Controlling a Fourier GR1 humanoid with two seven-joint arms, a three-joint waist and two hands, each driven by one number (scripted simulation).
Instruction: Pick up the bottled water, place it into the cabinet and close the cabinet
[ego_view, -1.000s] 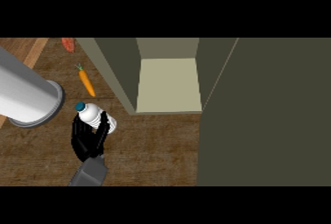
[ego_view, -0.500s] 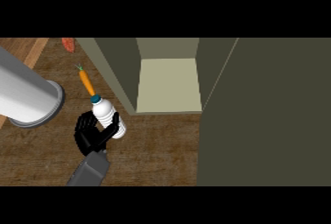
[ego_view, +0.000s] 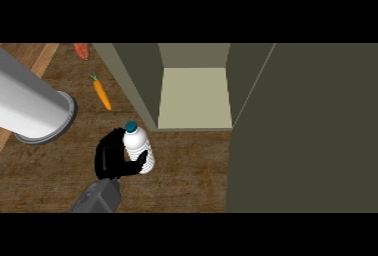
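The left hand (ego_view: 112, 157) comes in from the lower edge on a grey forearm, left of the middle of the head view. Its black fingers are curled round the bottle (ego_view: 137, 150), with the thumb crossing the bottle's lower part, so the hand grips it from the left side.

The bottle is pale, white to clear, with faint ribs round its lower body and a dark teal cap (ego_view: 131, 127). The cap points up the view, toward the cabinet (ego_view: 196, 97). The bottle's bottom end is partly hidden by the fingers. Whether it is touching the counter (ego_view: 192, 170) cannot be told.

The bottle lies over the brown wooden counter, just in front of the cabinet's left wall and near the front edge of its pale shelf, outside the opening. The cabinet is olive, and its door (ego_view: 310, 125) stands open, filling the right side of the view.

A carrot (ego_view: 102, 94) lies on the counter left of the cabinet, apart from the bottle. A red thing (ego_view: 81, 50) shows at the top edge beyond it. A big grey cylinder (ego_view: 29, 107) enters from the left, with its rimmed end near the hand.
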